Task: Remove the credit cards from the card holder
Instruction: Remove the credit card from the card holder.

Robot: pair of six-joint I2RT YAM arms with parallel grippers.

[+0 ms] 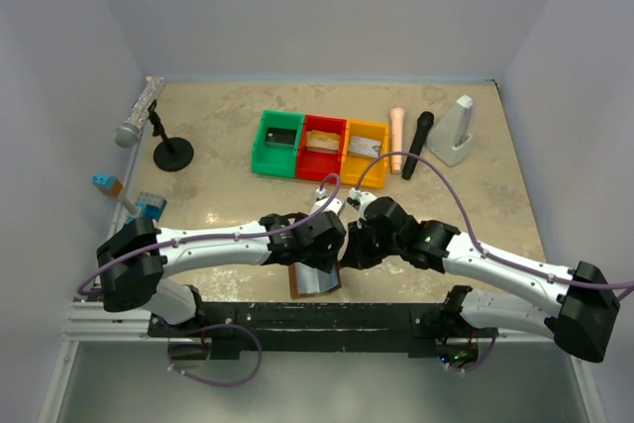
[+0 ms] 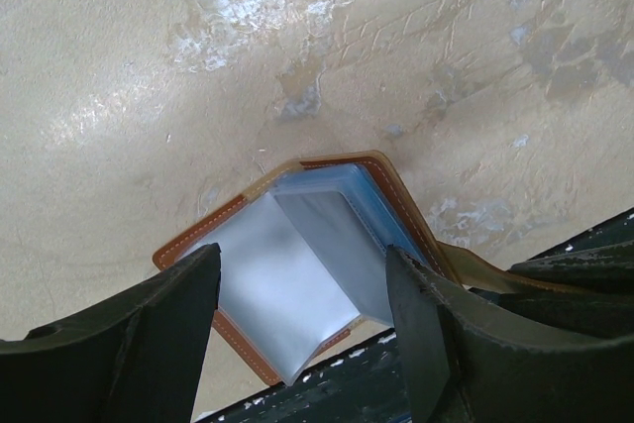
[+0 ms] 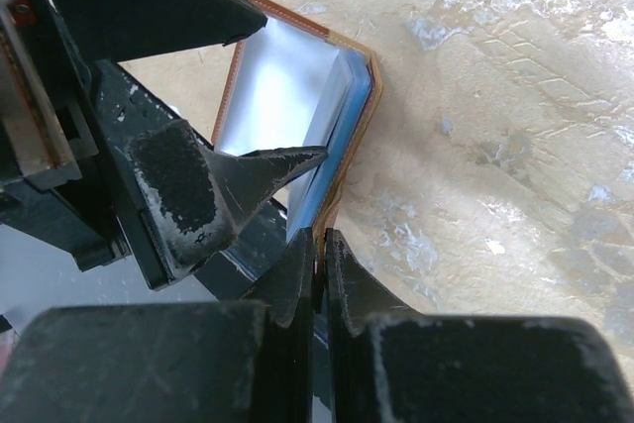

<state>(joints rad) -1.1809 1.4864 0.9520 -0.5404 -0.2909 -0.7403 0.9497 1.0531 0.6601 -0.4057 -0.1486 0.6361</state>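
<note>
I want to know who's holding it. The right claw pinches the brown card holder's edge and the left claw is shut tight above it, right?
Not quite. The left claw is open, not shut: the left wrist view shows its fingers spread wide above the card holder. The right claw does pinch the brown edge.
</note>
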